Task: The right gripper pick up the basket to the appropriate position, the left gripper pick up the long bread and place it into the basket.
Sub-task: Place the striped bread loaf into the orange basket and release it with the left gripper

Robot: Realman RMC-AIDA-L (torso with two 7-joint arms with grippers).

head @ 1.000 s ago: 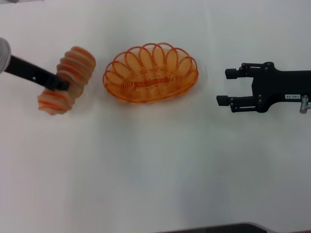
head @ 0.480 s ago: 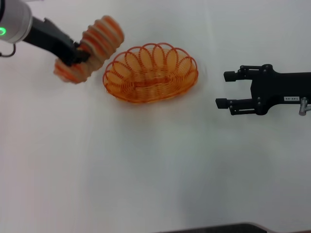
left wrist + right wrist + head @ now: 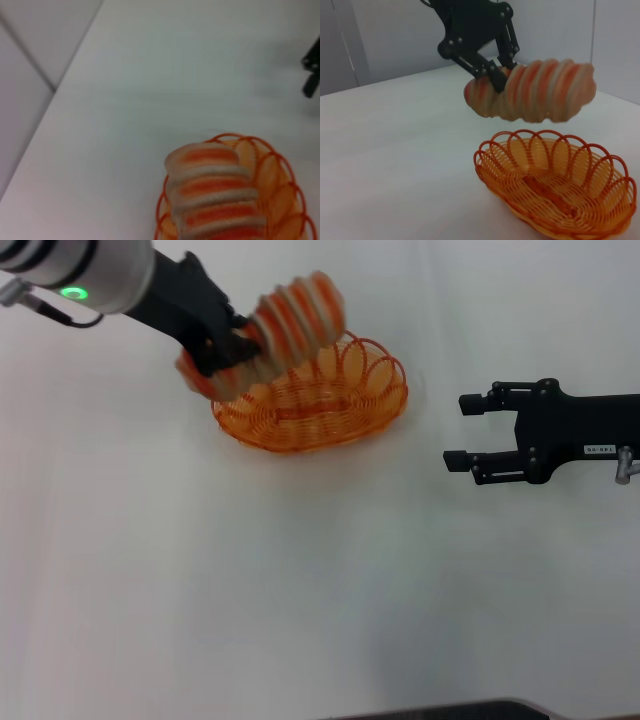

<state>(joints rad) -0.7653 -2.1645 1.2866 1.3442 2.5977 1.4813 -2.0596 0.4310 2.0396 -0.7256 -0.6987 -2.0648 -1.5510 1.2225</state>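
Table (image 3: 300, 590) white, bare apart from the basket. Basket (image 3: 330, 415) sits flat on it near the middle, nothing inside, nothing gripping it. Bread (image 3: 290, 325) in the air above the basket's left end, tilted, one end over the rim; the right wrist view shows clear air between loaf and wire. Left gripper (image 3: 228, 345) has jaws clamped across the loaf near its lower end. Right gripper (image 3: 465, 430) hovers to the right of the basket, well apart, jaws spread, holding nothing.

Step in hand, as I judge: carrying the bread over to drop it in. Next move calls for lining the loaf up with the basket's long axis, lowering it inside the rim, then letting go
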